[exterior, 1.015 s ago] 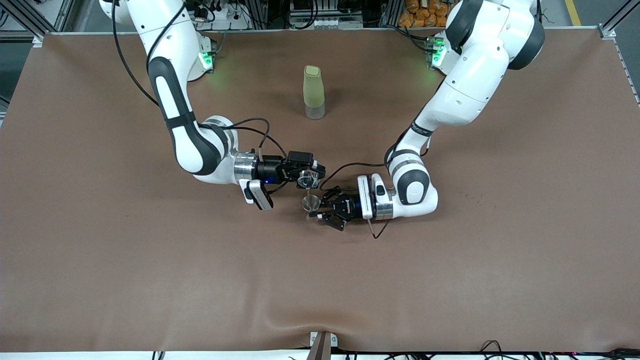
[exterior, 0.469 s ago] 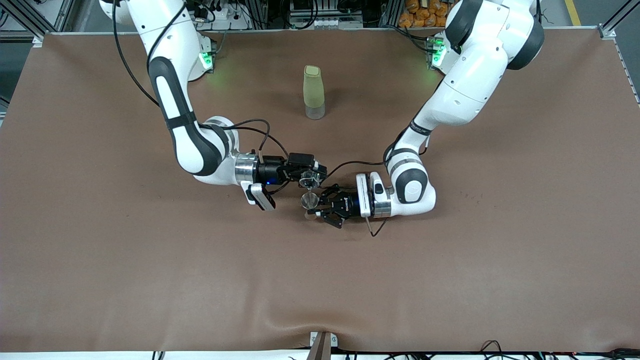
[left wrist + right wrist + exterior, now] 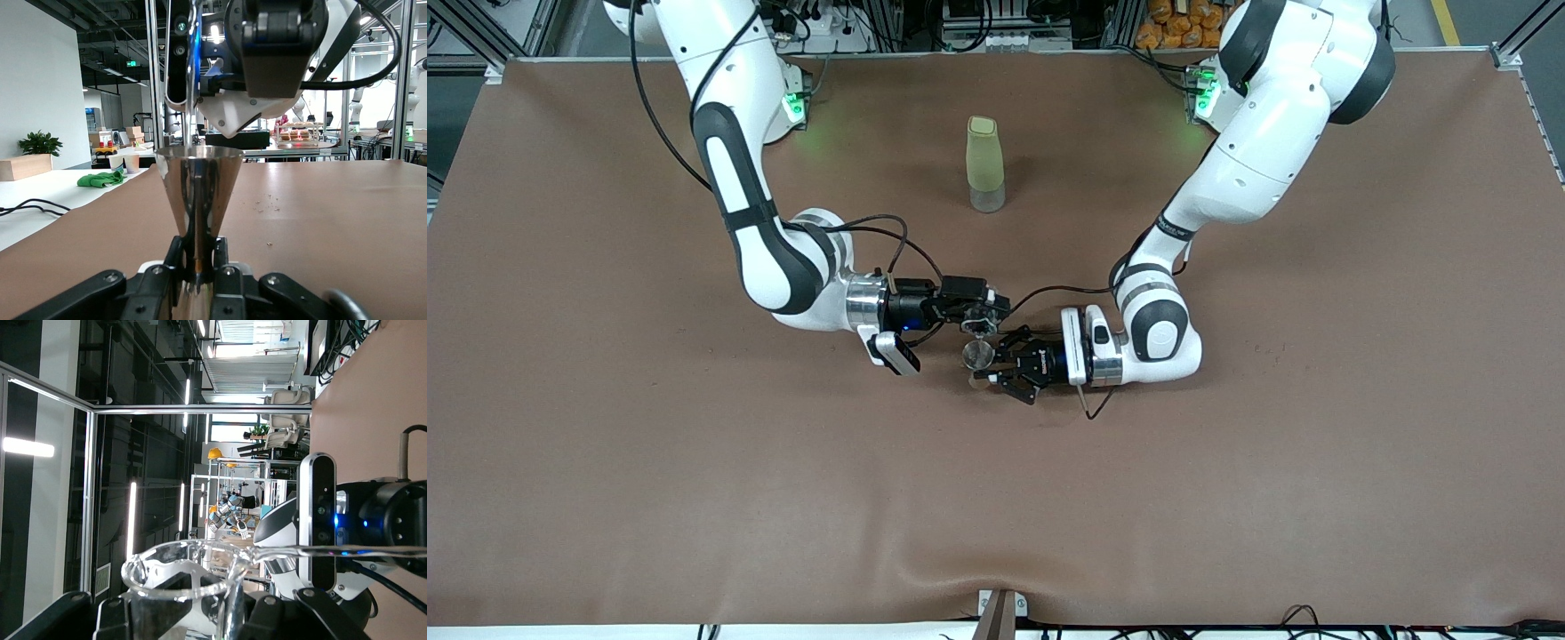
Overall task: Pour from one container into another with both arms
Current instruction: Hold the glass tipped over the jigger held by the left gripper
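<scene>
Both containers are gripped mid-counter: my right gripper (image 3: 980, 313) tips the clear glass cup (image 3: 978, 317) over the steel jigger (image 3: 977, 356) clamped in my left gripper (image 3: 996, 367), pouring seemingly underway, not finished.

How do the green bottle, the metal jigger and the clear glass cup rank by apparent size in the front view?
1. Green bottle, clearly largest.
2. Metal jigger and clear glass cup look much alike, both partly hidden by grippers, so no ranking.
</scene>
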